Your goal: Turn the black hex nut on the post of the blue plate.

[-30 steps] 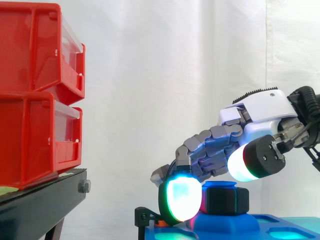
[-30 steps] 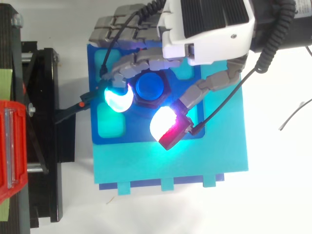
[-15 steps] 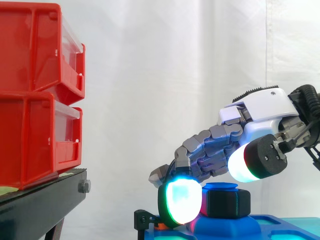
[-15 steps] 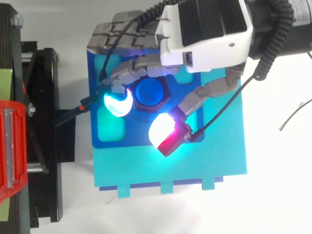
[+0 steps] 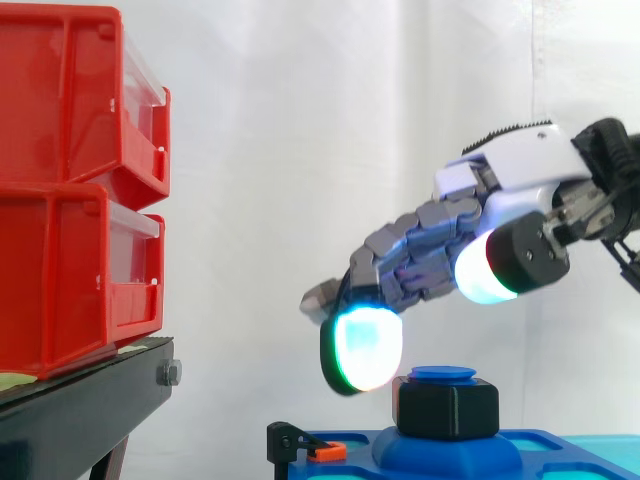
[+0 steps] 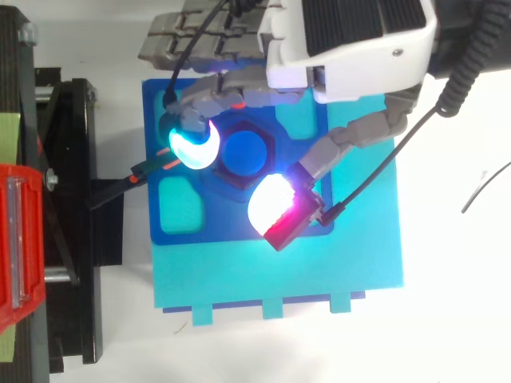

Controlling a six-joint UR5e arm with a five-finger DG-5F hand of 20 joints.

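The black hex nut (image 5: 447, 408) sits on the blue post (image 6: 243, 152), whose cap shows above it, on the raised boss of the blue plate (image 5: 560, 445). My hand (image 5: 440, 270) hovers just above the nut, reaching in from the right with relaxed, curved fingers that hold nothing. One glowing cyan-green fingertip pad (image 5: 362, 348) hangs to the left of the nut and slightly above it, apart from it. The thumb pad (image 6: 275, 206) glows white and red, in the top view just off the nut's lower right side. In the top view the palm (image 6: 351, 40) covers the plate's far edge.
The blue plate lies on a teal base (image 6: 335, 263). A black clamp with an orange tip (image 5: 325, 452) sits at the plate's left edge. Two stacked red bins (image 5: 70, 190) stand on a black stand (image 5: 80, 410) to the left. A white curtain hangs behind.
The hand has let go of the nut and risen; its fingertip and thumb pads, which pinched the nut's sides before, now stand clear above it. The nut stays on the post.
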